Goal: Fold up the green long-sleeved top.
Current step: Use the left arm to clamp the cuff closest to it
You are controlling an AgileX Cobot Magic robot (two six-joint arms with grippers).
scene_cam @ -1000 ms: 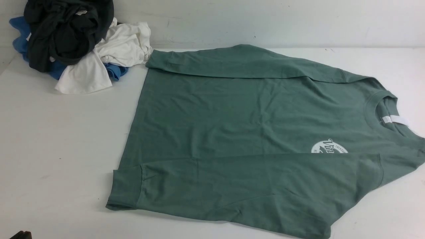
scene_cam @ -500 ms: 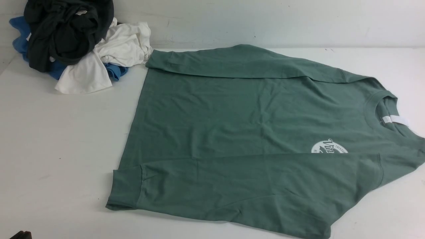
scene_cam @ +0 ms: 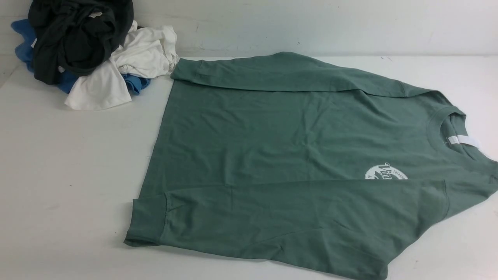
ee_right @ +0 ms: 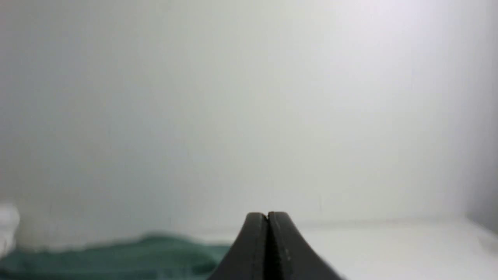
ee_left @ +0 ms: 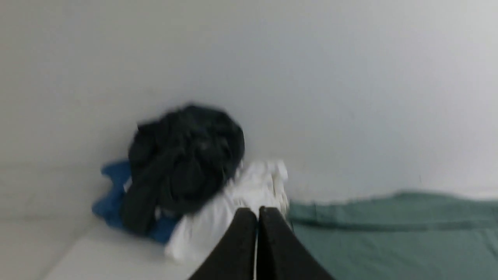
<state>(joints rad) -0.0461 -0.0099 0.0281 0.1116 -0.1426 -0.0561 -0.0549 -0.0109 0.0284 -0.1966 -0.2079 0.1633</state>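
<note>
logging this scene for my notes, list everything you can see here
green long-sleeved top: 1, sage green, flat mid-table, neck to the right, both sleeves laid over the body
black garment: 1, black, top of far-left pile
white garment: 1, white, pile's right side, beside the top's far cuff
blue garment: at least 1, blue, under the pile
table: 1, white
wall: 1, white, behind
left gripper: 1, black, shut, empty
right gripper: 1, black, shut, empty
</note>
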